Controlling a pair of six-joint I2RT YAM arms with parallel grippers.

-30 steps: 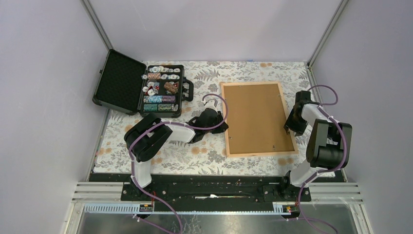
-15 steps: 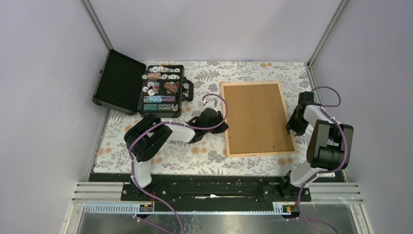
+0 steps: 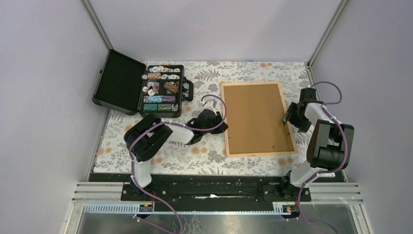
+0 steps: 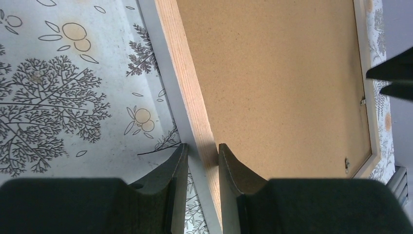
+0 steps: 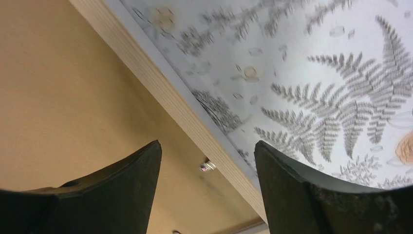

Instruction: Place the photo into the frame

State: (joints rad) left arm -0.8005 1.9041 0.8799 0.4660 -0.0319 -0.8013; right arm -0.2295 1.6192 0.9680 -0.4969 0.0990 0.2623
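The light-wood frame [image 3: 251, 83] lies flat on the patterned cloth, and a brown backing board [image 3: 255, 117] fills its opening. The photo is hidden. My left gripper [image 3: 224, 126] is shut on the frame's left rail [image 4: 185, 83], one finger outside the rail and the other on the board [image 4: 272, 83]. My right gripper [image 3: 288, 116] hovers open above the frame's right rail [image 5: 160, 92], straddling it with nothing between the fingers [image 5: 207, 146]. A small metal tab [image 5: 207, 165] sits just inside that rail.
An open black case of poker chips [image 3: 146, 87] stands at the back left, its handle toward the frame. Floral cloth [image 3: 204, 151] covers the table. Purple walls close in on both sides, and the right arm's elbow [image 3: 328, 144] is near the right wall.
My right gripper has moved a little farther back along the frame's right rail and its jaws have opened wider. The left gripper and the frame have not moved.
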